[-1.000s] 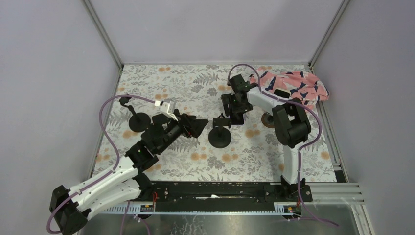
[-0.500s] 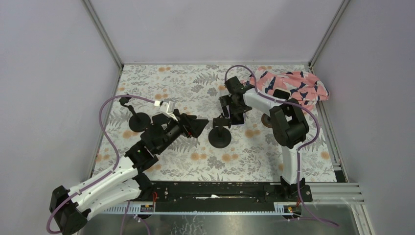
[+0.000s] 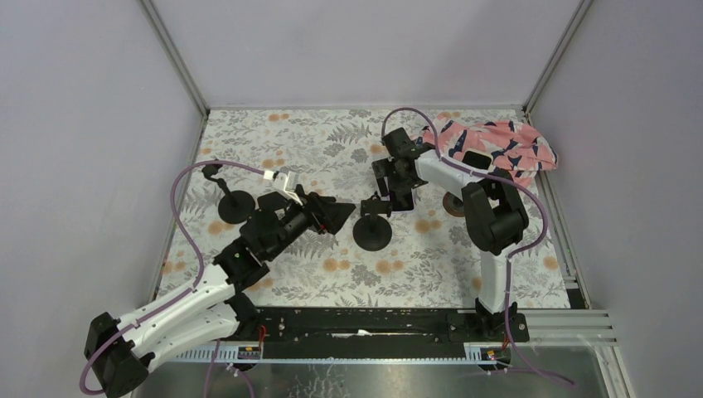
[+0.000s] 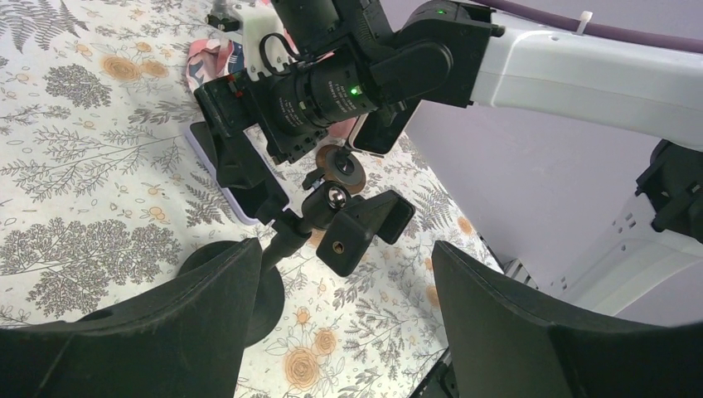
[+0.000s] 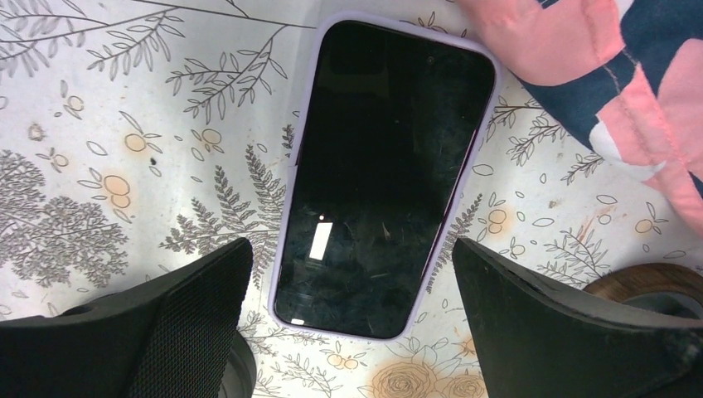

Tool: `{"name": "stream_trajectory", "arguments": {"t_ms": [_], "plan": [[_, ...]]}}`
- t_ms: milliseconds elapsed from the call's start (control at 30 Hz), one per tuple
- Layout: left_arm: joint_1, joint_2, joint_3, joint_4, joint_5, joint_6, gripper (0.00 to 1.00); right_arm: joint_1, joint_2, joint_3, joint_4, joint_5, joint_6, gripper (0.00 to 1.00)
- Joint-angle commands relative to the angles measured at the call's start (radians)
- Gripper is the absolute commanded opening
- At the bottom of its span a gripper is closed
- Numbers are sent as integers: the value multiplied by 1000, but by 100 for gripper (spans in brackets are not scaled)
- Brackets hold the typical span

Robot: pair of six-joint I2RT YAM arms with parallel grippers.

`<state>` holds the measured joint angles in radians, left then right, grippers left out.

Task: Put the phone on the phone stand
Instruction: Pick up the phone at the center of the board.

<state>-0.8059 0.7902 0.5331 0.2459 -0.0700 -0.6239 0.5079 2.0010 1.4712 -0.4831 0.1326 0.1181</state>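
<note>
**Inspector:** Location of the phone (image 5: 385, 166)?

**Assistant:** It lies flat, screen up, on the counter (image 3: 290, 141), directly under the right claw (image 5: 352, 249). The phone stand (image 3: 372, 228) is just beside it, toward the left arm.

**Inspector:** Claw condition?

**Assistant:** The right claw is spread wide and holds nothing. One finger stands outside each long edge of the phone. The left claw (image 4: 344, 249) is also spread and empty. It faces the stand's clamp head from the other side.

**Inspector:** Long axis?

**Assistant:** In the right wrist view it runs away from the camera with a slight tilt, roughly square to the line between the fingers. In my judgement, closing would pinch across the phone's width.

**Inspector:** Nearer arm?

**Assistant:** The right one, clearly. The left is near the stand, not the phone.

**Inspector:** Obstructions?

**Assistant:** A pink patterned cloth (image 5: 597, 91) sits close to the phone's far corner. Contact cannot be confirmed.
</note>
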Motion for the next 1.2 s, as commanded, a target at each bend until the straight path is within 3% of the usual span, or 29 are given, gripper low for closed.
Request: {"name": "stream_trajectory", "arguments": {"t_ms": [0,533,1167], "plan": [[-3,-23,-19,47,0,-8,83,2,37,38,-18,15,8,100],[-3,-21,-23,52,0,-7,83,1,96,19,-19,41,0,100],[-3,-16,-14,56,12,-14,83,-21,56,-82,6,-86,13,100]]}}
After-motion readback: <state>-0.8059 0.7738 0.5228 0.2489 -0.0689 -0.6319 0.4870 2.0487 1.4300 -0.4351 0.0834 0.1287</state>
